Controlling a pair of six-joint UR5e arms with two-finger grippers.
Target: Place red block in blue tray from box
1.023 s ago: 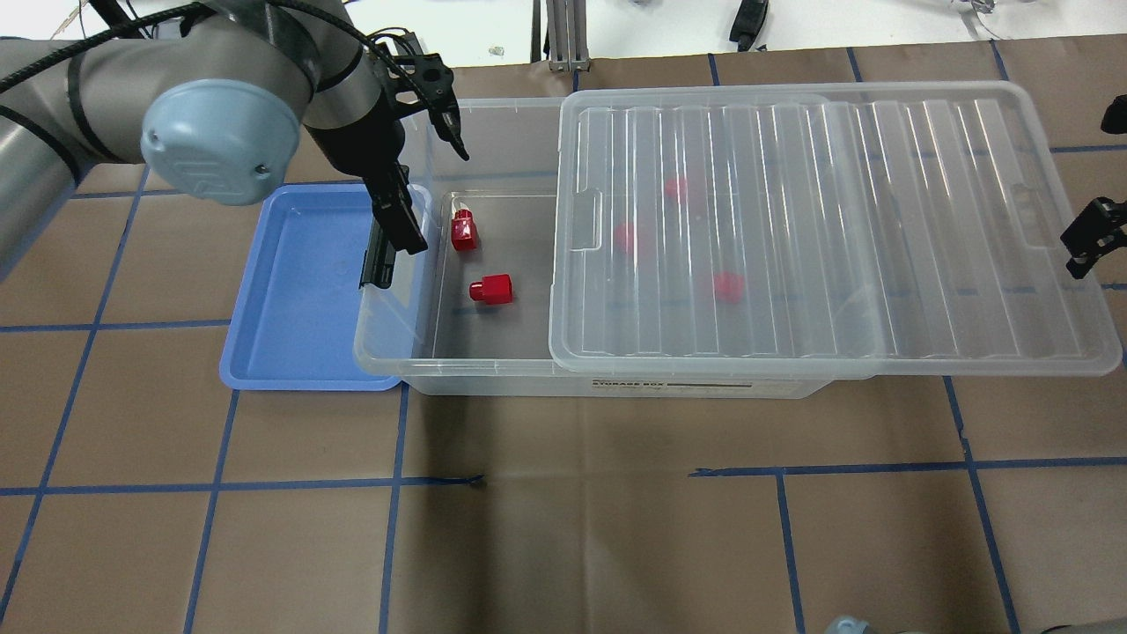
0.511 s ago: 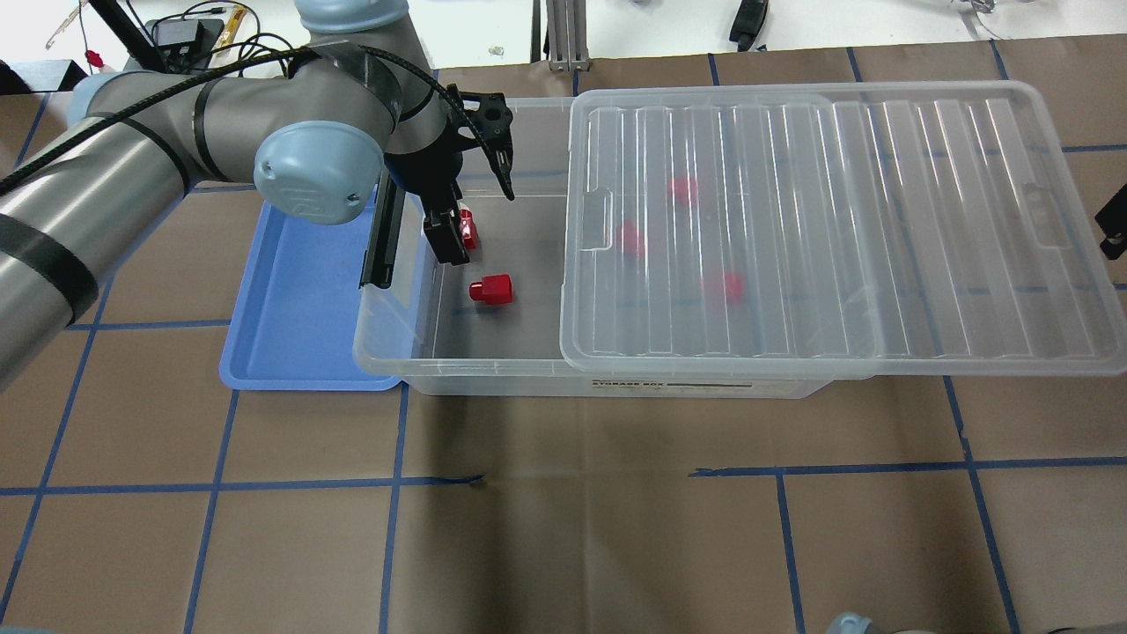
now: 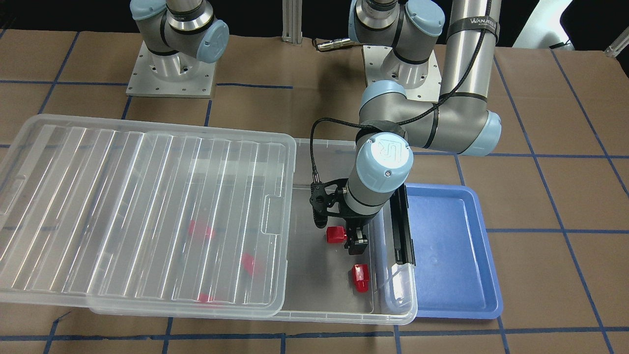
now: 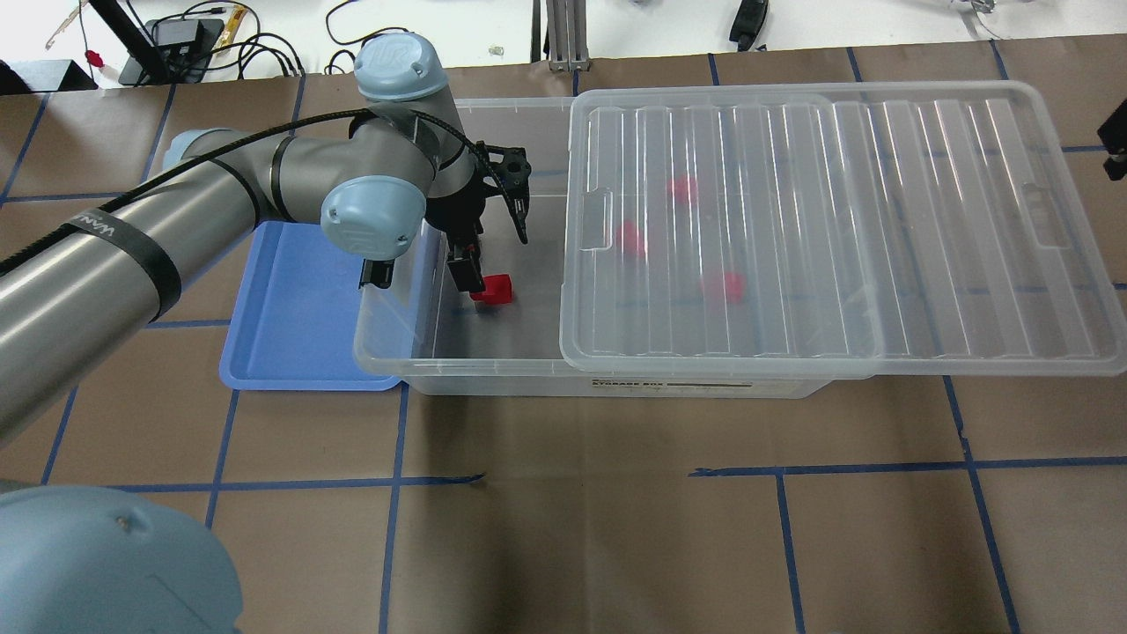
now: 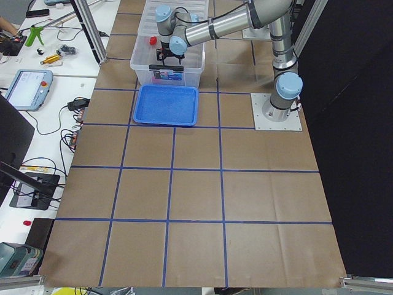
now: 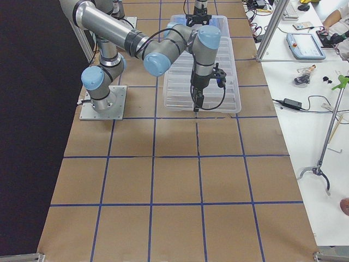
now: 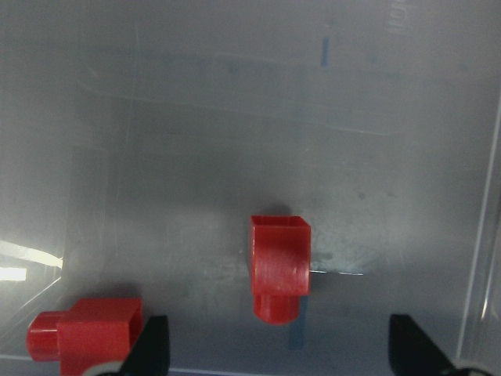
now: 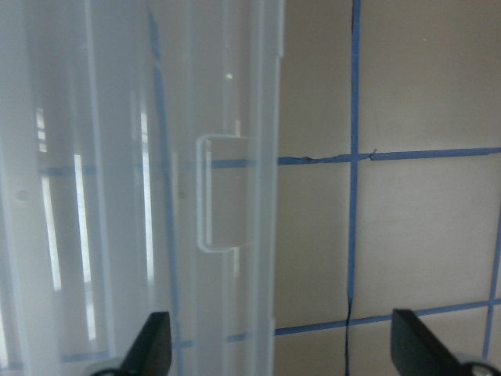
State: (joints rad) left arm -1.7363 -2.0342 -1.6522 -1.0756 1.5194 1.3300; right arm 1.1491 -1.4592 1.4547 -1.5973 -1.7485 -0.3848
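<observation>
My left gripper (image 4: 471, 280) is open and reaches down into the uncovered end of the clear box (image 4: 493, 384). In the left wrist view its gripper (image 7: 279, 354) hangs over a red block (image 7: 279, 270) lying on the box floor, between the lines of the two fingers, not held. That block also shows in the overhead view (image 4: 495, 289). A second red block (image 3: 361, 277) lies close by; the wrist hides it from overhead. The blue tray (image 4: 290, 317) sits against the box's end and holds nothing. My right gripper (image 8: 282, 352) is open and empty over the lid's far end.
The ribbed lid (image 4: 792, 229) lies slid aside over most of the box, with three more red blocks (image 4: 629, 238) blurred beneath it. The black latch bar (image 3: 405, 231) stands on the box wall between my left gripper and the tray.
My left arm has swung from the tray-side wall into the box and lowered between the two uncovered blocks. The lid shifted slightly right. My right gripper drew off toward the overhead view's right edge.
</observation>
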